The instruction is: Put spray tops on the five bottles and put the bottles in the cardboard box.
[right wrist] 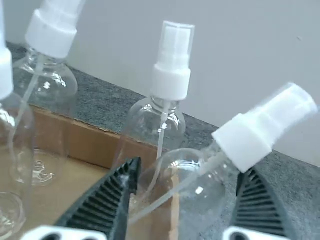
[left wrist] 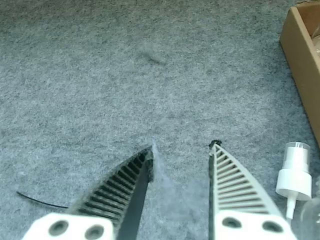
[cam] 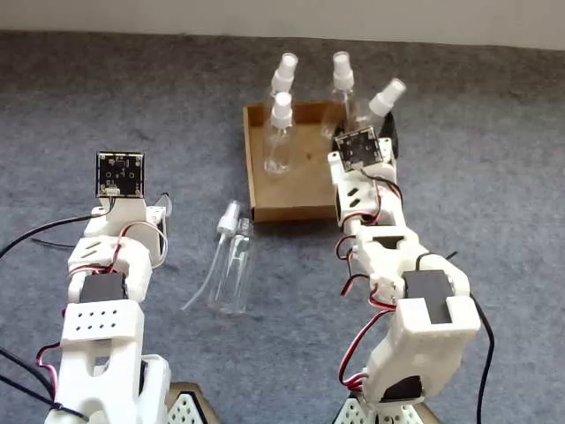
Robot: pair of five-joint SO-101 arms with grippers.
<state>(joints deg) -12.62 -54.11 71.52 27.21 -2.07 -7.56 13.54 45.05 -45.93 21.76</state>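
Three capped bottles at box far edge; one bare bottle, one spray top on table. Left gripper agape, empty; right gripper open around tilted bottle.

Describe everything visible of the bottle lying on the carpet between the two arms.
The bottle is clear, plastic-looking and seemingly empty, with a rounded body and narrow neck. It lies on its side on the grey carpet between the arms, just short of the cardboard box, neck toward the box. No top is fitted; a loose white spray top lies close beside its neck. Nothing grips it.
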